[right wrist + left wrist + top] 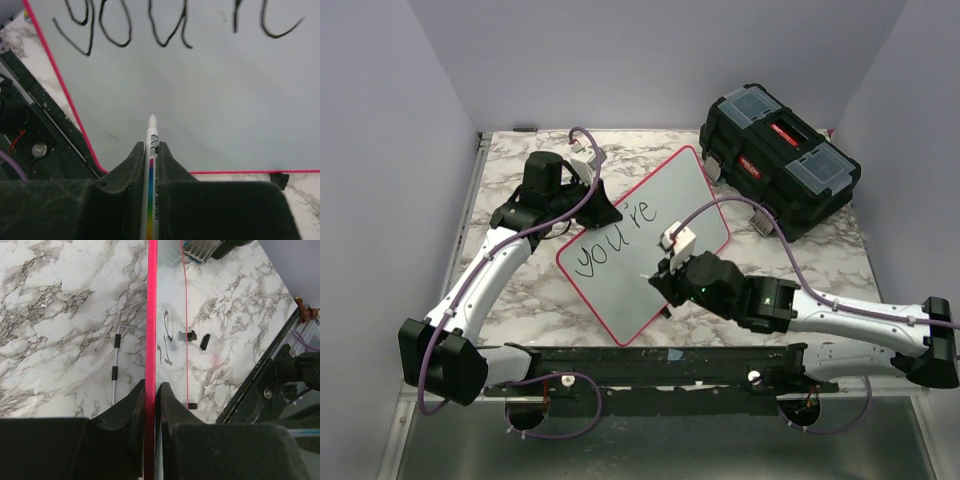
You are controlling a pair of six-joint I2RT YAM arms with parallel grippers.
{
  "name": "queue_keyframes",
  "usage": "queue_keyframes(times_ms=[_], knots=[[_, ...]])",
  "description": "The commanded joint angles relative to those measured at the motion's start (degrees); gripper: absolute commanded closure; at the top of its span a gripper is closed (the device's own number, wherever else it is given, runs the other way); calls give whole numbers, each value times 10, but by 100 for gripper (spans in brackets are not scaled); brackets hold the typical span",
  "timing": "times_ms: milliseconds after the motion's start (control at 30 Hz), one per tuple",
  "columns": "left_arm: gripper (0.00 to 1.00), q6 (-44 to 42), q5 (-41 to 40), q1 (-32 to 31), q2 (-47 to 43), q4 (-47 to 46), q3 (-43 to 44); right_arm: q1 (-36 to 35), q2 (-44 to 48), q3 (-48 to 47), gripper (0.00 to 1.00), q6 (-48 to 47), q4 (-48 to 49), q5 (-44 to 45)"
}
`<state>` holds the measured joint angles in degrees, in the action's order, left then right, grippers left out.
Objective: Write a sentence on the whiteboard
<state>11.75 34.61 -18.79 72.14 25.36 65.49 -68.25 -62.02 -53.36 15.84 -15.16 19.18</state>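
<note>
The whiteboard (632, 288) stands tilted over the marble table, white with a thin red-pink rim. Of the sentence, one black handwritten word, "you're" (615, 240), runs along its upper part, also seen in the right wrist view as "you're" (175, 25). My left gripper (603, 213) is shut on the board's rim (151, 315), one finger on each face. My right gripper (151, 150) is shut on a white marker (152, 132) with a rainbow stripe. Its tip points at the blank board (210, 110) below the word. Whether it touches is unclear.
A black toolbox (780, 160) sits at the back right, close to the board's far corner. A thin metal rod (116, 370) lies on the marble left of the board, and a small black piece (205, 341) right of it. The black mounting rail (650, 365) runs along the near edge.
</note>
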Motion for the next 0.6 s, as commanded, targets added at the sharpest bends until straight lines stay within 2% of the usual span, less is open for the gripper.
queue_keyframes(times_ms=[0, 200, 567], knots=[[100, -43, -10, -13, -5, 24, -11, -72, -18, 14, 99, -26, 59, 119], [100, -43, -11, -15, -2, 25, -10, -108, 2, 58, 99, -19, 129, 136], [100, -45, -20, -17, -3, 28, -10, -136, -9, 67, 99, 16, 136, 134]])
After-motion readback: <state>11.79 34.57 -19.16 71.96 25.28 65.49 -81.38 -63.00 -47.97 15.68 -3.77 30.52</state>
